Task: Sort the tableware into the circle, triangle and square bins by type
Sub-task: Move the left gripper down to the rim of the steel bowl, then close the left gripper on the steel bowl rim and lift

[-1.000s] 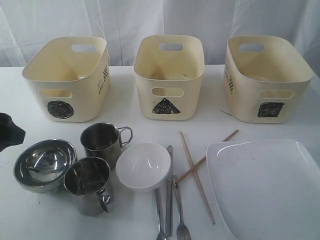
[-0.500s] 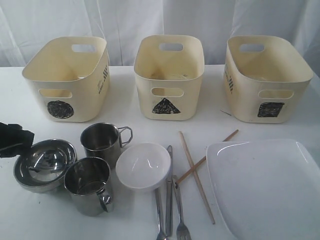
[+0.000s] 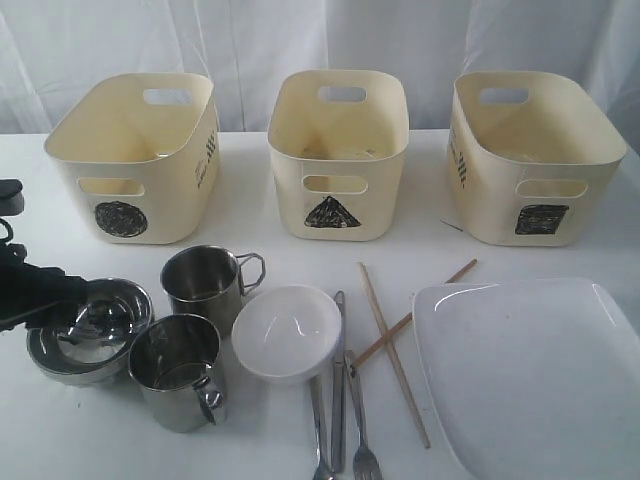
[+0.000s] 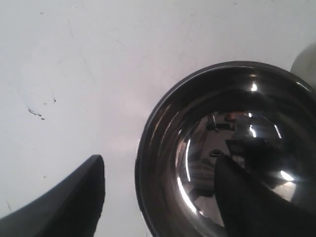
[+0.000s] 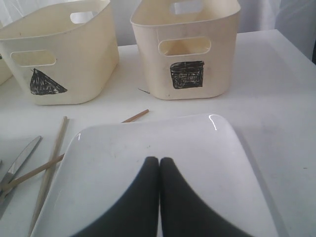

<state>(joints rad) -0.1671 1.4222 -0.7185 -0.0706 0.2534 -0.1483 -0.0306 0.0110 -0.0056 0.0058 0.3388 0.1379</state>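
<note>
One steel bowl sits front left, beside two steel mugs [image 3: 205, 282] [image 3: 180, 372] and a small white bowl [image 3: 288, 332]. Steel cutlery [image 3: 340, 400], crossed wooden chopsticks [image 3: 392, 340] and a large white plate [image 3: 530, 380] lie to the right. My left gripper [image 3: 55, 298] is open and straddles the steel bowl's left rim. In its wrist view one finger [image 4: 69, 202] is outside over the table and the other is inside the bowl [image 4: 197, 128]. My right gripper [image 5: 159, 160] is shut, hovering over the plate [image 5: 148, 138], and is out of the exterior view.
Three cream bins stand along the back: circle [image 3: 135, 160], triangle [image 3: 338, 150] and square [image 3: 530, 155]. The right wrist view shows the triangle bin [image 5: 59, 54], the square bin [image 5: 190, 44], chopsticks [image 5: 52, 153] and a knife blade [image 5: 19, 158].
My left gripper has come in from the left edge and now reaches over the steel bowl's rim. Nothing else has moved.
</note>
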